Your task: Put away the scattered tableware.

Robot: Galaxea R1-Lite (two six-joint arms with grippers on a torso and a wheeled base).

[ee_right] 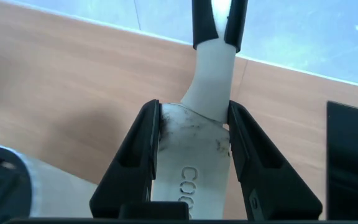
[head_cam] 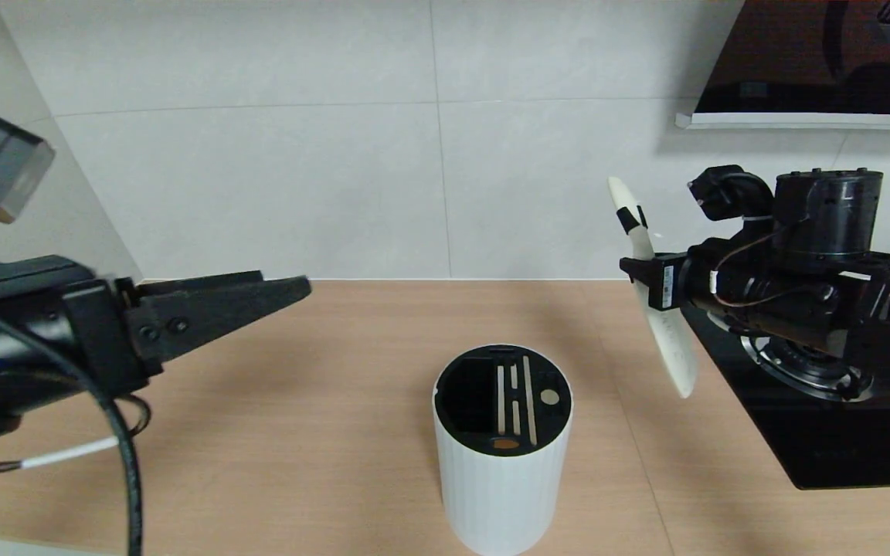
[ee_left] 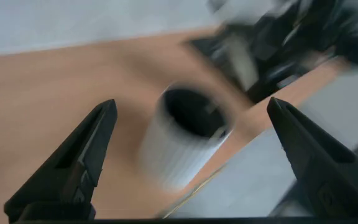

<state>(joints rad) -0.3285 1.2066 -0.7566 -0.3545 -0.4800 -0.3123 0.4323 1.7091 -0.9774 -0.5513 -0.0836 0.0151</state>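
**Head view.** Right gripper (head_cam: pixel 650 282), mid-right, pinches a white knife (head_cam: pixel 673 347) held nearly upright above the counter (head_cam: pixel 298 432). The holder (head_cam: pixel 503 471) stands at lower centre, with the hob (head_cam: pixel 839 448) at lower right. Likely risk: the blade catches the holder's rim or narrow slots and tips it. Open counter lies to the left.

**Left wrist view.** Left gripper (ee_left: pixel 191 106) is spread wide and empty.

**Right wrist view.** The grip sits at the blade's neck, so the knife could pivot.
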